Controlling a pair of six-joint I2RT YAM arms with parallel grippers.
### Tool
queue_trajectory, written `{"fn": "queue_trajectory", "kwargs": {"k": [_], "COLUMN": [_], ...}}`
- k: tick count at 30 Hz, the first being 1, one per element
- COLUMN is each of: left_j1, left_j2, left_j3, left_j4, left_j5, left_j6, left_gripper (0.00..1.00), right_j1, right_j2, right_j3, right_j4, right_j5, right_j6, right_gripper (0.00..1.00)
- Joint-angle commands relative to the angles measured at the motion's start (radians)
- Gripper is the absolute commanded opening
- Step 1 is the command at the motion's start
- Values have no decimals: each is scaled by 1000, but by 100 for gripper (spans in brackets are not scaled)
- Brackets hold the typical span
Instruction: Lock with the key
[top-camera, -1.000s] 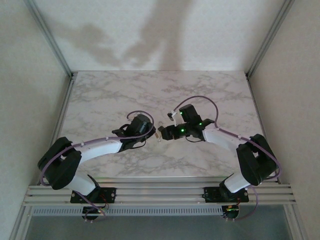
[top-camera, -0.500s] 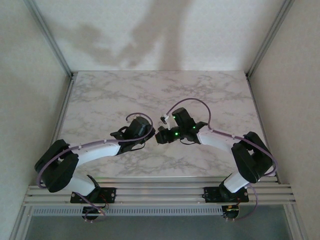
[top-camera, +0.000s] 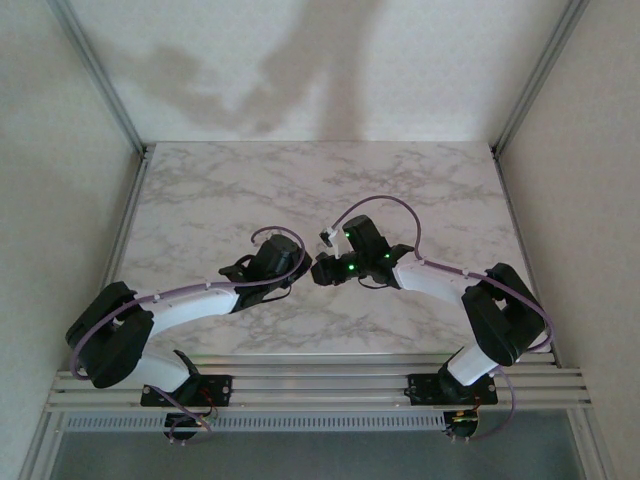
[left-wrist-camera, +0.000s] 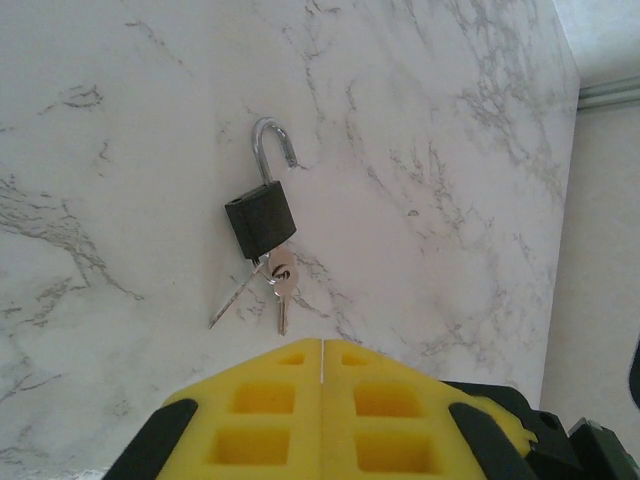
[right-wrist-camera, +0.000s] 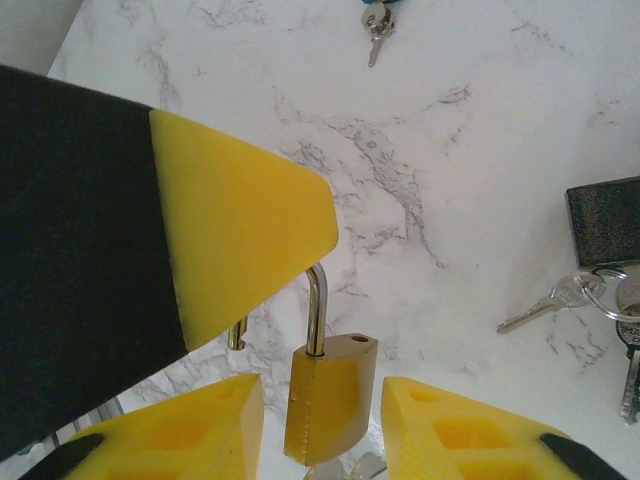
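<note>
Key (left-wrist-camera: 282, 280) pickup is not yet begun: it lies on the bench (left-wrist-camera: 450, 150) just beside the black padlock's (left-wrist-camera: 260, 222) base. Our left tool (left-wrist-camera: 322, 348) hangs clenched and empty near that padlock. Our right tool (right-wrist-camera: 322, 392) stands released above a brass padlock (right-wrist-camera: 330, 410). Next, we judge, comes a precise pinch.

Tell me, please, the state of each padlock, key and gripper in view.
black padlock: shackle open
brass padlock: shackle open
key: lying at the black padlock's base
left gripper: shut, empty
right gripper: open, above the brass padlock
</note>
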Motion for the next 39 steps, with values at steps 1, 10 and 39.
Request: {"fn": "queue_trajectory", "kwargs": {"k": [1, 10, 39], "left_j1": [-8, -10, -18], "left_j2": [-28, -34, -122], "left_j3": [-12, -19, -60], "left_j4": [23, 31, 52], "left_j5": [-10, 1, 18], "left_j6": [-15, -19, -16], "left_gripper": [0, 0, 0], "right_j1": [10, 10, 10], "right_j2": [-6, 2, 4], "right_j3": [-8, 1, 10], "right_j4": [6, -7, -25], "right_j5": [21, 17, 28], "right_j6": [-4, -3, -5], "right_gripper": [35, 31, 14]}}
